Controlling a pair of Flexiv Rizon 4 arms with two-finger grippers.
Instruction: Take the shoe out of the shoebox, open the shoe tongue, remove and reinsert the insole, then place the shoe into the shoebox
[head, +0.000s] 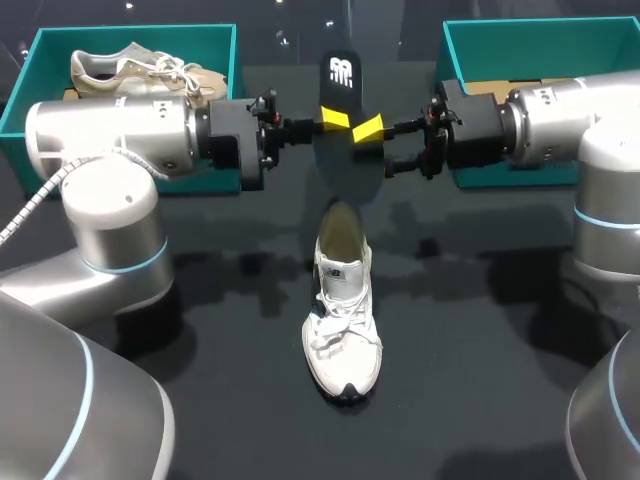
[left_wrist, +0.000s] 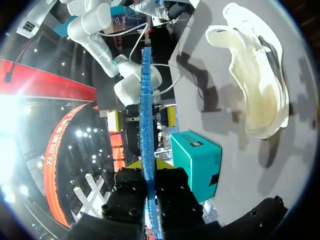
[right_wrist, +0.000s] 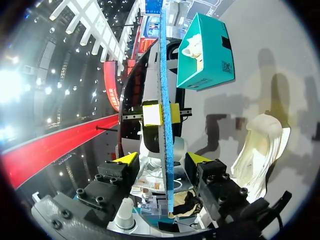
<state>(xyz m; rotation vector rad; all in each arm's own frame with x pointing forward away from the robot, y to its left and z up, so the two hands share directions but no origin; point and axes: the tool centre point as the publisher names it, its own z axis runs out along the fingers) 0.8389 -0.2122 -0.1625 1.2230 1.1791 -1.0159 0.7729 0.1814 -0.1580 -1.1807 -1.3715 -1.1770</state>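
The insole stands on edge in the air at upper centre of the frame, with the white sneaker below it on the table. The left gripper pinches the insole. The right gripper straddles it, fingers spread and touching nothing. Thin, light and bendy, it is likely to flop, so a mid-length grip looks best. It carries 1 white logo; the sneaker's tongue label is too small to read.

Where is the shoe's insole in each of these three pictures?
Head view: insole at top middle, beyond the white shoe.
Left wrist view: edge-on blue strip gripped in the left hand.
Right wrist view: edge-on blue strip between the right hand's fingers.
Shared landmark: the white shoe.
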